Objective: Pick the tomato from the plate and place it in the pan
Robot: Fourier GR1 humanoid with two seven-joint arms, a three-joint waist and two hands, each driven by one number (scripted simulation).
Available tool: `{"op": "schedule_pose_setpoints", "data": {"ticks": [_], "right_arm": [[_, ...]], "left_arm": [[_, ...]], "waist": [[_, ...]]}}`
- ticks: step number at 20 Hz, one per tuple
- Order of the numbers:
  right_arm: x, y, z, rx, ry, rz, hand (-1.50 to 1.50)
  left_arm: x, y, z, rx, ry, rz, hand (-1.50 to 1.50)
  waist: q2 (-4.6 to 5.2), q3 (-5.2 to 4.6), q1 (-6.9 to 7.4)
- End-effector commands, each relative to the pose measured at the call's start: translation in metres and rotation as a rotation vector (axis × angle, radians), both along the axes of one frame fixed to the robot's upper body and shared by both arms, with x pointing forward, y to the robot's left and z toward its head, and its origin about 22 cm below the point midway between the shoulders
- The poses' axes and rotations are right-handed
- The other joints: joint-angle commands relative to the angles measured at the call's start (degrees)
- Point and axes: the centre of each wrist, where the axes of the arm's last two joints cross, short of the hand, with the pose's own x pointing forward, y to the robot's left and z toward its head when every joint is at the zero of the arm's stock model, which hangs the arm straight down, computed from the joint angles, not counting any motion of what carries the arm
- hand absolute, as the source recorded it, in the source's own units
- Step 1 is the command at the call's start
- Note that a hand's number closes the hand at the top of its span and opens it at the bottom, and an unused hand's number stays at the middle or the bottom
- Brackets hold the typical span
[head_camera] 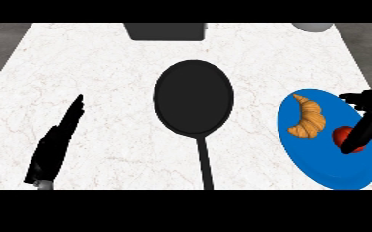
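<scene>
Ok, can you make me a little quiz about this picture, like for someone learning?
1. True or false: the tomato is already in the pan.
2. Which food lies beside the tomato on the blue plate? A) croissant B) banana C) egg
3. Fill in: the ___ hand is at the tomato, while the left hand rests open at the counter's left side.

Key: 1 false; 2 A, the croissant; 3 right.

- Kitchen setting: white marble-patterned table (109,78).
- Cookware: round black frying pan with long handle (193,98).
- Food service: blue round plate (320,167) bearing golden-brown croissant (308,118) and red tomato (340,136).
</scene>
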Motion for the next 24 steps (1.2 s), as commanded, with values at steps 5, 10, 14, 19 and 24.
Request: {"op": "schedule_pose_setpoints", "data": {"ticks": [5,10,14,19,24], "right_arm": [[-0.013,-0.009,-0.016,-0.038,0.071,-0.007,-1.5],[-0.013,-0.006,-0.056,-0.036,0.067,-0.038,-1.5],[-0.01,-0.008,-0.034,-0.039,0.057,-0.019,-1.5],[0.003,0.021,-0.062,0.018,-0.023,-0.04,1.5],[-0.01,0.0,-0.057,0.08,-0.023,-0.078,1.5]], "left_arm": [[0.0,-0.001,0.008,-0.004,0.0,0.026,0.0],[-0.001,-0.004,0.003,-0.009,-0.007,0.0,0.0],[0.015,-0.014,-0.011,-0.007,0.01,0.011,0.0],[0.016,0.006,0.01,0.01,-0.011,0.005,0.0],[-0.002,-0.007,0.004,0.007,-0.004,0.001,0.0]], "waist": [[-0.04,0.01,-0.21],[0.05,0.04,0.07],[0.03,0.01,-0.26],[0.07,0.03,0.02],[-0.04,0.01,-0.19]]}}
